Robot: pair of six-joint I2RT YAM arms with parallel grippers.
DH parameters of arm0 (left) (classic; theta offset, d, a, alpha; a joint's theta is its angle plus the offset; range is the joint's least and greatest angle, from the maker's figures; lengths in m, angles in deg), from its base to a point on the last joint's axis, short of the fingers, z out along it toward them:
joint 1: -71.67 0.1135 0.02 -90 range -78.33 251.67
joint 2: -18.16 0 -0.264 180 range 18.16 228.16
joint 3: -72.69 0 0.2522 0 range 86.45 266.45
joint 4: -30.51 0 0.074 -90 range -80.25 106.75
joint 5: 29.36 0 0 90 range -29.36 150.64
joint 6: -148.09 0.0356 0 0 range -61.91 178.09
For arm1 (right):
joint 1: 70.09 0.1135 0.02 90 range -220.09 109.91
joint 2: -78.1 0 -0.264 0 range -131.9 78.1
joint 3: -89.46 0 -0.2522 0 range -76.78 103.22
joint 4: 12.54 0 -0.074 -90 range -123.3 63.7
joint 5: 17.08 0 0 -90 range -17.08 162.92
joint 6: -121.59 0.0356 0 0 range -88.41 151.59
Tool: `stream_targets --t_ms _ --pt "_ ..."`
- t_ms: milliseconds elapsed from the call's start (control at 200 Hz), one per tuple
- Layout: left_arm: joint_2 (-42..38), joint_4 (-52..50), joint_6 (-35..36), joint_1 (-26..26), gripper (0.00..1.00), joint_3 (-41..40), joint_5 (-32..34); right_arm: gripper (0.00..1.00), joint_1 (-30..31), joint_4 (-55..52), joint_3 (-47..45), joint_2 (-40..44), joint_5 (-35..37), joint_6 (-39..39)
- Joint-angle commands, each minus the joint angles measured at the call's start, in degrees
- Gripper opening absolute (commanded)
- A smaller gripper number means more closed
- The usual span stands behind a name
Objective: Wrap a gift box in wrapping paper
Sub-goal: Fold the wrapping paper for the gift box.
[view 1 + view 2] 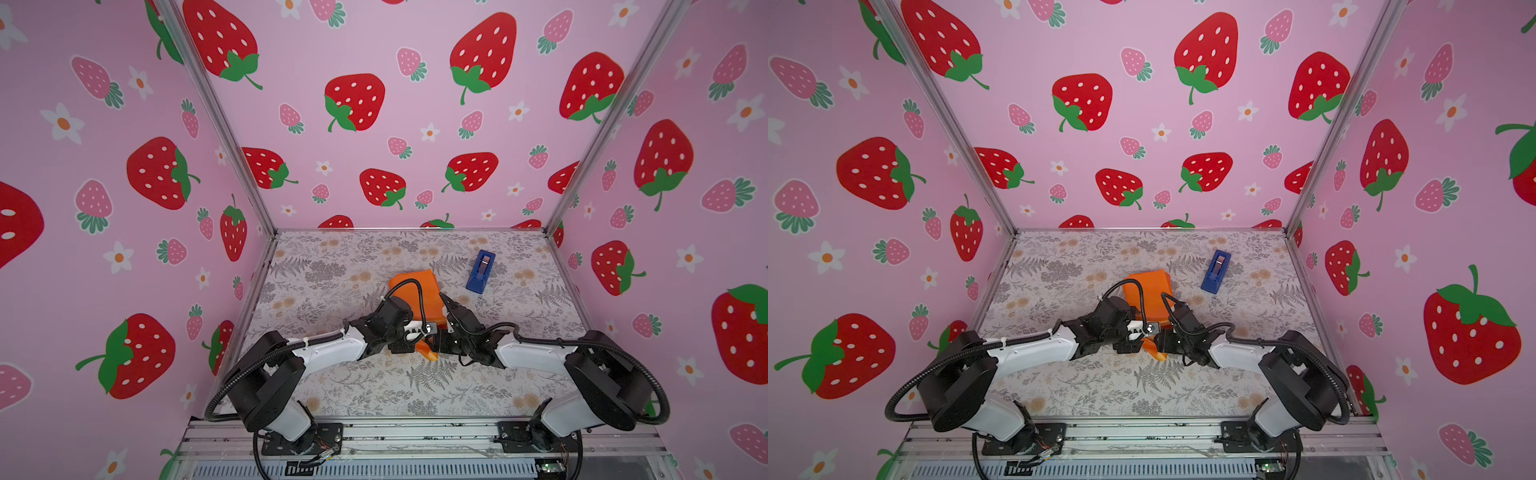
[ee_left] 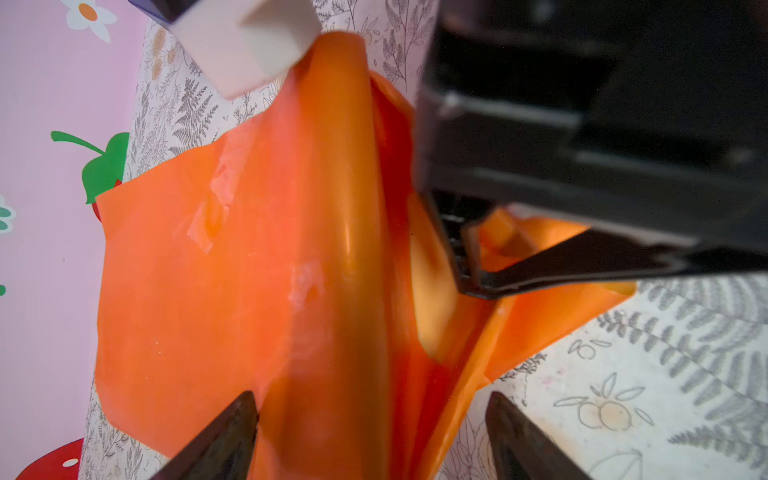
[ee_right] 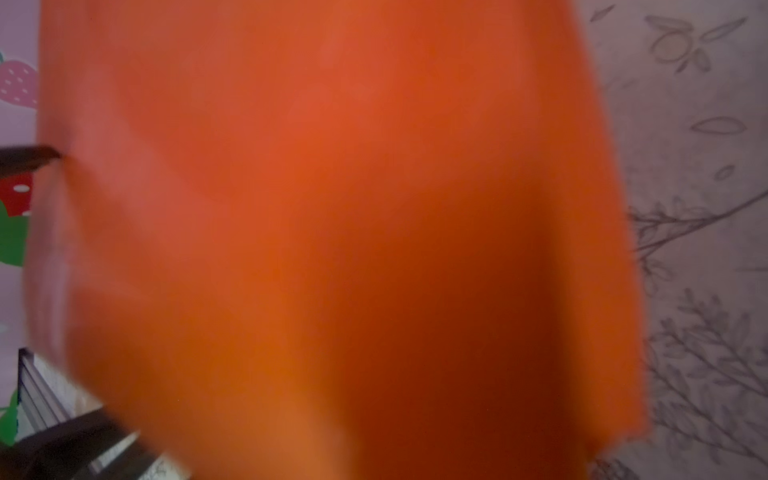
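Surface [image 1: 332, 386]: one, flat, covered in a matte grey fern-and-flower print. Wrapping paper [image 1: 430, 291]: one glossy orange sheet, mid-surface between both arms, rucked into a rounded ridge with pale scuffed patches. It lies well apart from the one narrow blue plastic tape dispenser [image 1: 481, 271] at far right. Tools: two, black, wedge-tipped. The left tool [image 2: 370, 399] is spread wide and straddles the ridge unclamped, while the right tool [image 2: 478, 282] has its tip among the folds, grip impossible to tell.
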Motion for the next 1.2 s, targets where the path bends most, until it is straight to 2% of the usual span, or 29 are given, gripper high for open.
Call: stream_targets --t_ms 0,220,415,850,940,985,1196 --pt "-0.1 -0.8 1.1 -0.3 0.87 0.3 0.1 0.60 0.4 -1.3 -1.5 2.6 -1.9 -1.9" --pt "-0.3 -1.1 1.6 -0.3 0.87 0.1 0.5 0.55 0.4 -1.9 0.3 1.1 -0.5 -2.2" --pt "-0.3 -1.4 1.9 -0.3 0.87 -0.1 0.9 0.52 0.4 2.1 1.8 0.1 0.7 -1.8" --pt "-0.8 -1.9 1.9 -0.2 0.87 -0.3 1.4 0.52 0.4 7.4 5.0 -5.5 1.6 0.1" --pt "-0.7 -2.0 1.7 -0.3 0.87 -0.1 1.8 0.52 0.3 5.5 5.2 -5.0 3.3 0.5" --pt "-0.7 -1.9 1.6 -0.2 0.87 -0.1 1.8 0.47 0.3 3.3 5.4 -4.3 4.6 1.0" --pt "-1.2 -1.2 -1.6 -0.2 0.87 0.8 2.1 0.38 0.3 -4.2 4.3 -0.7 8.8 2.5"
